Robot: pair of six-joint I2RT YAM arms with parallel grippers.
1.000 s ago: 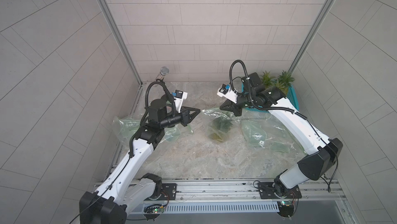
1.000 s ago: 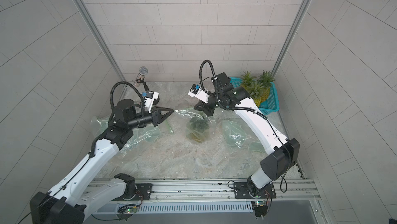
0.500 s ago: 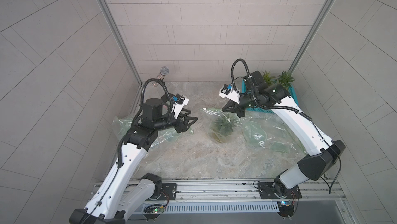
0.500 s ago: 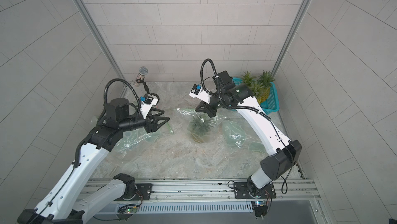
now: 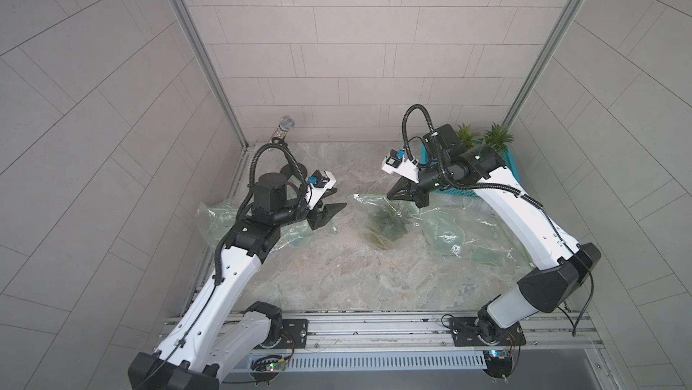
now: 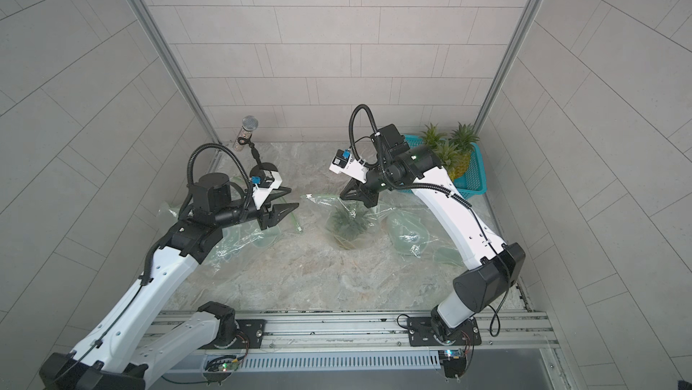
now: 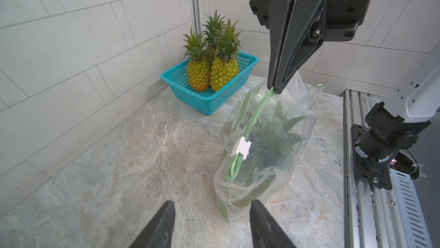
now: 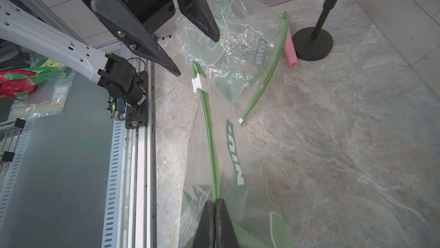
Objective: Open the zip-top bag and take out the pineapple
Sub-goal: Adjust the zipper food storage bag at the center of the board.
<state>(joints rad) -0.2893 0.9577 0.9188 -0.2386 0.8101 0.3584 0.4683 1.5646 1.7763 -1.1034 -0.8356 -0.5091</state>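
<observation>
The right claw [image 7: 274,87] is clenched on the top edge of the clear plastic zip-top bag [image 7: 273,163]. It's pinching 1 end of the green zip strip [image 7: 258,113] and holding that end up off the marbled grey table [image 5: 355,275]. The bag's bottom sits on the table, roughly between the 2 arms. The pineapple [image 7: 273,132] is inside it, with dark green leaves pressed against the plastic. The white slider [image 7: 242,148] sits on the strip near the end away from the right claw. The left claw [image 5: 339,198] is released and empty, fingers spread, hovering close to that slider end but not touching the bag. Honestly can't tell whether the zip is parted at all. In the back corner on the right side, a teal mesh basket [image 7: 214,101] holds more pineapples [image 7: 223,73] standing upright. Crumpled empty bags [image 5: 449,234] lie near each arm. There's also a black mic stand [image 8: 312,42] with a pink tube [image 8: 291,49] lying just beside its base.
</observation>
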